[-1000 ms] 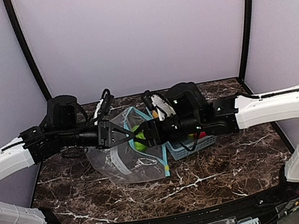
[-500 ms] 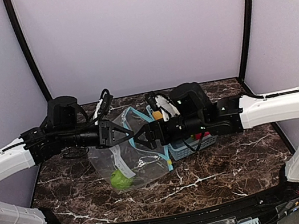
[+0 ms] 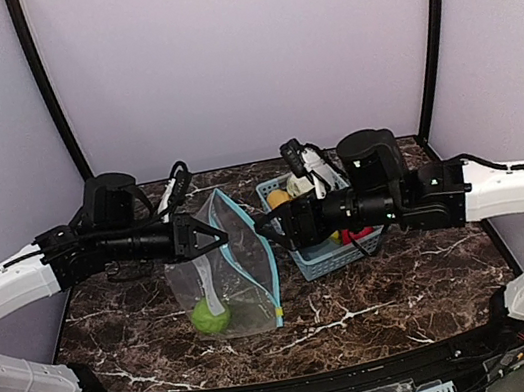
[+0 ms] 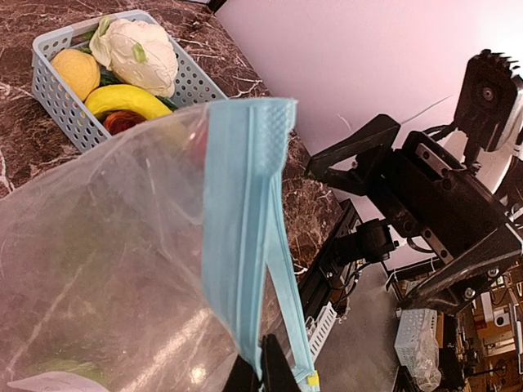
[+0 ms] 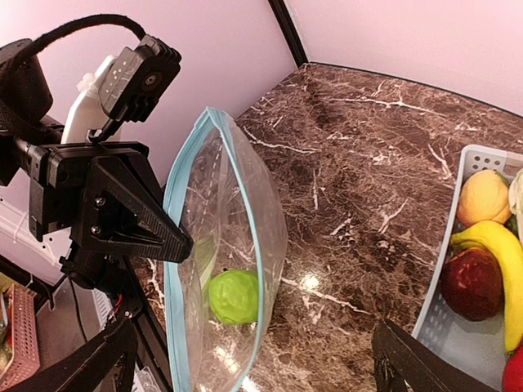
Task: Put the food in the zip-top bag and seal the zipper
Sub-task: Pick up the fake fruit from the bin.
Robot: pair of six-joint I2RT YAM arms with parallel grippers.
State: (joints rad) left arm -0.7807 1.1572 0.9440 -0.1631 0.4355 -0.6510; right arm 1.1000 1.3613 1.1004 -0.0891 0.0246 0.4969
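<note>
The clear zip-top bag (image 3: pixel 227 273) hangs upright with its mouth open. My left gripper (image 3: pixel 216 236) is shut on its teal zipper (image 3: pixel 257 250); in the left wrist view the fingertips (image 4: pixel 260 371) pinch that strip (image 4: pixel 245 237). A green apple (image 5: pixel 234 297) lies at the bottom of the bag (image 5: pixel 237 237). My right gripper (image 3: pixel 273 229) is open and holds nothing, just right of the bag's mouth. More food lies in the basket: an orange (image 5: pixel 484 197), a banana (image 5: pixel 498 253), a dark red apple (image 5: pixel 471 282) and a cauliflower (image 4: pixel 139 53).
The light blue lattice basket (image 3: pixel 329 261) stands right of the bag, under my right wrist. A red apple (image 3: pixel 354 235) shows at its near corner. Dark marble tabletop (image 3: pixel 391 295) stretches in front of both, with walls behind and at the sides.
The green apple left my right gripper and dropped to the bottom of the bag. My right gripper opened wide and drew back to the right, over the basket.
</note>
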